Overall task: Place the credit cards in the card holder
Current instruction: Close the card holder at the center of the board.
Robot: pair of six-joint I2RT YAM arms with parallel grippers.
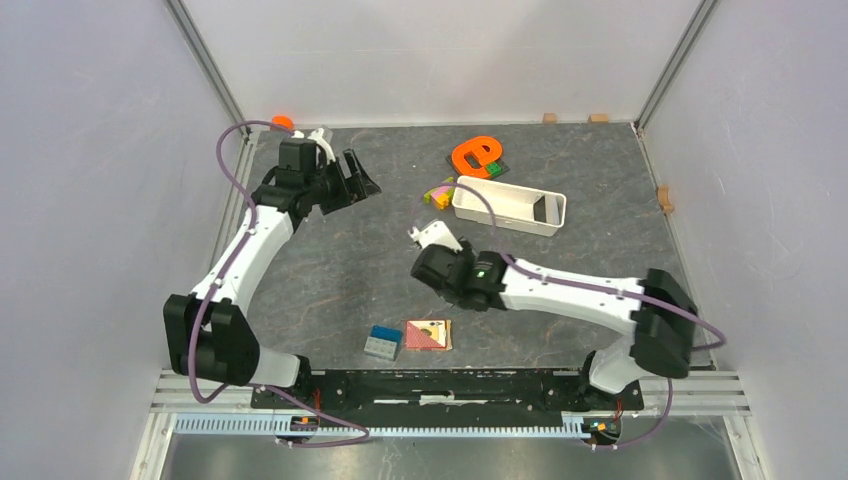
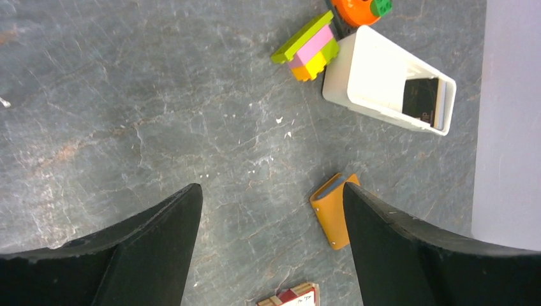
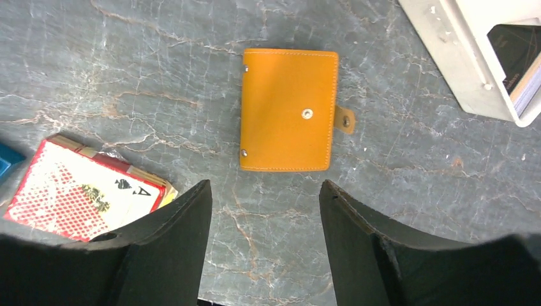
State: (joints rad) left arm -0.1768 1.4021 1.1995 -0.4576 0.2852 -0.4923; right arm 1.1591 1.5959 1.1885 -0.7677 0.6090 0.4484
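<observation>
Tan-orange leather card holder [image 3: 290,109], folded shut with its small snap tab on the right edge, lies flat on the grey marbled table [image 3: 395,210] in the upper middle of the right wrist view. It sits just above the right claw [image 3: 265,185], whose black fingers are spread wide with nothing between them and are clear of the leather. Thin flat credit cards [image 3: 515,54], a dark face uppermost with pale edges beneath, sit inside one end of the white rectangular plastic tray [image 3: 446,38] at the upper right of that view, well apart from the holder. A red-and-tan playing-card box [image 3: 83,191] lies at the lower left, near the holder but not touching it. In the left wrist view the holder appears at the lower right, its edge partly behind one finger, and a stack of green, pink and yellow toy bricks [image 2: 309,48] lies beside the tray near the top. The left claw [image 2: 271,191] is released and empty; in the overhead view it is at the upper left. A blue-and-grey block [image 1: 382,343] rests just left of the card box at the bottom centre.
</observation>
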